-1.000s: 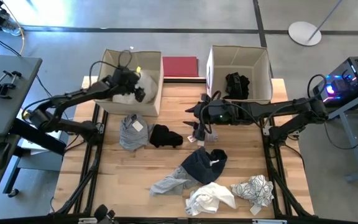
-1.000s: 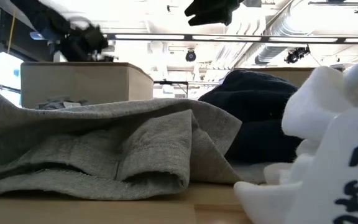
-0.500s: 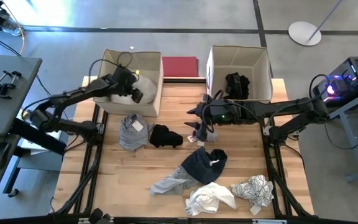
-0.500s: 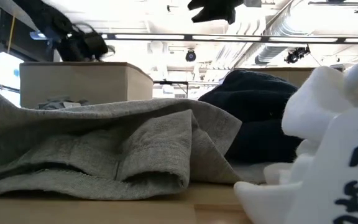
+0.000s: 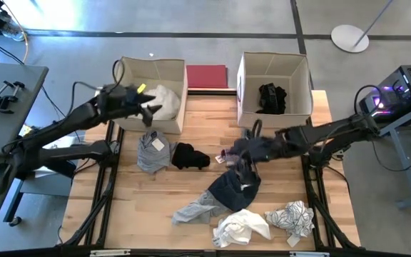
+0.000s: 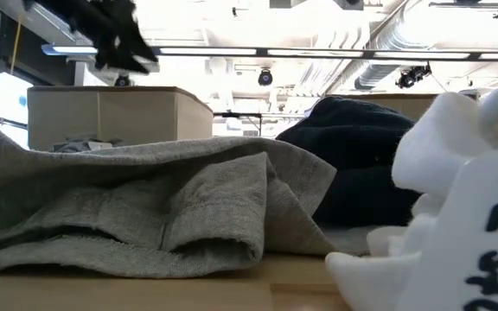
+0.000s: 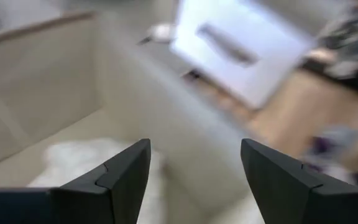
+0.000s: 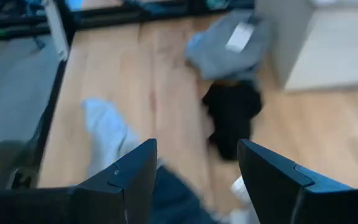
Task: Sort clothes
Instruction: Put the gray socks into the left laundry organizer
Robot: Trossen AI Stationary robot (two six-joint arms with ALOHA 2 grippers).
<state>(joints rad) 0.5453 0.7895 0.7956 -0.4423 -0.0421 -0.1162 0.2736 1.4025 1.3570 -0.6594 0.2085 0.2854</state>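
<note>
My left gripper [image 5: 148,112] is open and empty, above the near right part of the left beige box [image 5: 128,69], which holds a white garment [image 5: 165,96]; the left wrist view [image 7: 194,149] shows that garment [image 7: 73,163] below. My right gripper [image 5: 232,157] is open and empty above the table's middle, just over the dark navy garment [image 5: 232,189]. On the table lie a grey garment [image 5: 150,150], a black one [image 5: 190,155], a light grey one [image 5: 197,209], a white one [image 5: 241,227] and a patterned one [image 5: 291,216]. The right box [image 5: 242,78] holds a black garment [image 5: 270,98].
A dark red mat [image 5: 207,76] lies between the two boxes at the table's far edge. The low view shows the light grey garment [image 6: 145,207] and the navy one [image 6: 353,164] close up. Bare wood shows at the table's near left and beside the right box.
My right gripper has gone from beside the right box toward the table's near edge, to above the navy garment. My left gripper has drawn back a little toward the table's left, over the left box's near wall, and has risen. Both stay open. No garment has moved.
</note>
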